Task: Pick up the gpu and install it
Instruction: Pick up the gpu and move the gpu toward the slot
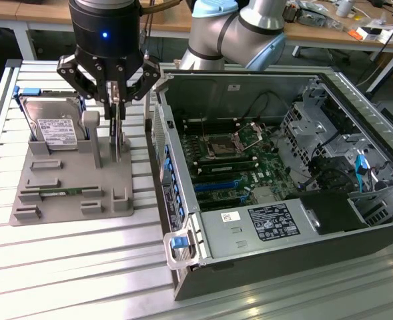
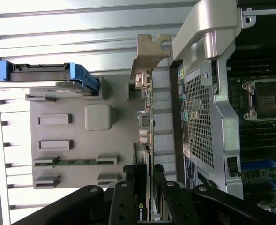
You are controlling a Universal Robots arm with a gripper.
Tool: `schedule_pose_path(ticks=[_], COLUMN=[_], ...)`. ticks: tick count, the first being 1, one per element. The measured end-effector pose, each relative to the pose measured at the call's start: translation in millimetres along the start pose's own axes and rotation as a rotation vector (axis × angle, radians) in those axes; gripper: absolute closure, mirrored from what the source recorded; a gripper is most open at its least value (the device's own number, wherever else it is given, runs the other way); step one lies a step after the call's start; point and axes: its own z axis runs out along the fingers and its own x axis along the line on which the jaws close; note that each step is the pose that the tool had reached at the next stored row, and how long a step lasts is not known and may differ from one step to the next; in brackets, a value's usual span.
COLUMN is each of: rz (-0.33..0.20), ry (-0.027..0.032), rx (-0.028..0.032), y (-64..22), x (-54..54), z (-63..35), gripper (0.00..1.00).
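Observation:
The gpu (image 1: 118, 137) is a thin dark card standing on edge in the grey holder (image 1: 69, 200) at the exterior view's left. My gripper (image 1: 114, 101) hangs straight above it, with its fingers closed on the card's upper edge. In the wrist view the gpu (image 2: 148, 108) runs edge-on away from the gripper (image 2: 143, 169), and its silver bracket (image 2: 150, 47) is at the far end. One black finger (image 2: 127, 187) presses against each side of the card. I cannot tell whether the card's lower edge still sits in the holder.
A silver hard drive (image 1: 53, 127) with blue rails stands in the same holder, and a green memory stick (image 1: 59, 193) lies in its front slot. The open computer case (image 1: 183, 200) sits close to the exterior view's right, with the motherboard (image 1: 236, 167) exposed inside.

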Motion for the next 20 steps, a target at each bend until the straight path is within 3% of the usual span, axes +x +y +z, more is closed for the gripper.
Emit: schedule_pose_path(ticks=[20], rz=[0.000], ry=[0.0000], rx=[0.0000], y=[0.6], x=[-0.3], z=[-11.5], gripper=[0.74])
